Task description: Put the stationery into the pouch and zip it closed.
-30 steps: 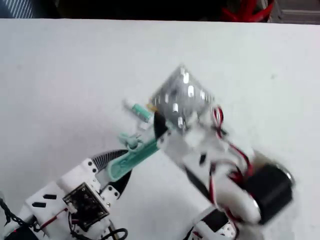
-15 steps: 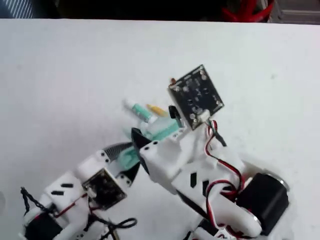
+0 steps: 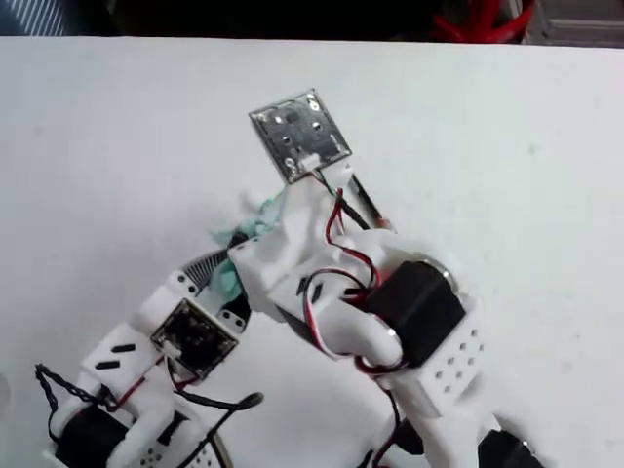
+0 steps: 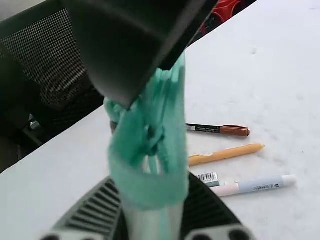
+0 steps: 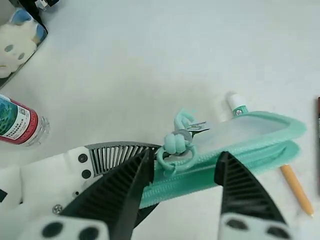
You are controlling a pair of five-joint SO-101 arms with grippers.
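a: table (image 3: 117, 127): white, matte top. anything sitting on it?
b: plastic bottle (image 5: 17, 122), clear, red-and-blue label, on the table off to one side.
a: past the table?
b: black mesh chair (image 4: 50, 65) just beyond the table's edge. red object (image 3: 483, 21) behind the table's far edge, dark background. white plush toy (image 5: 17, 42) with blue patches at the table's margin, near the bottle; can't tell if it rests on the table.

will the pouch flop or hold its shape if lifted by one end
Probably flops: the pouch looks like soft fabric, crumpled where the left gripper pinches it. Likely light: the pens lie outside it. Its loose pull cord may swing.
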